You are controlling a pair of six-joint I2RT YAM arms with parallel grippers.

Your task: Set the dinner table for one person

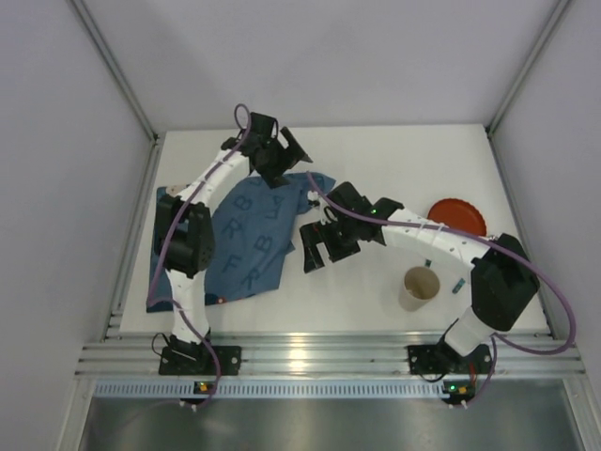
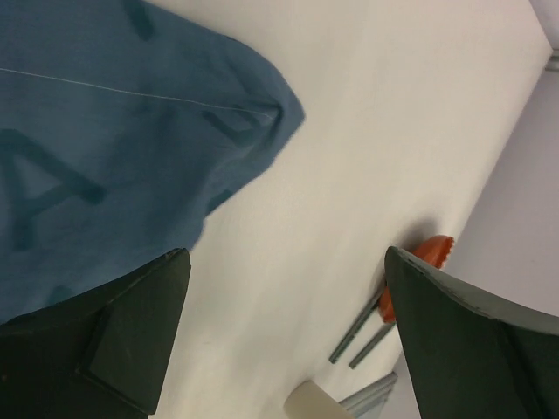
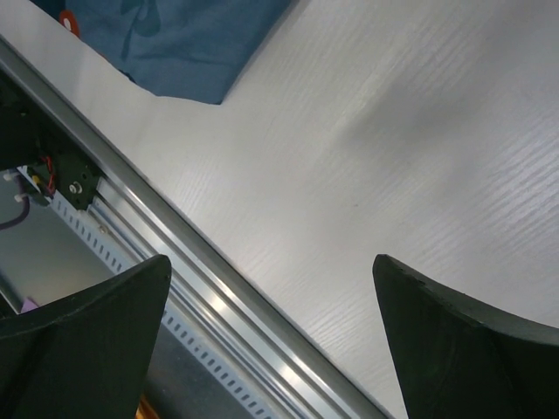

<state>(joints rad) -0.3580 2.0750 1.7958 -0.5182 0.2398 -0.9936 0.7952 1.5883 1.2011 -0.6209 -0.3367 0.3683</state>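
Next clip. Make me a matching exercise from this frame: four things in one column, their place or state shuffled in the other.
Things:
1. blue cloth
2. plate
3. cup
4. left gripper

Descriptions:
A. orange, far right of the dinner table
B. open, above the cloth's far corner
C. printed with letters, left side
D. tan, upright, near right side

Pairs: 1-C, 2-A, 3-D, 4-B
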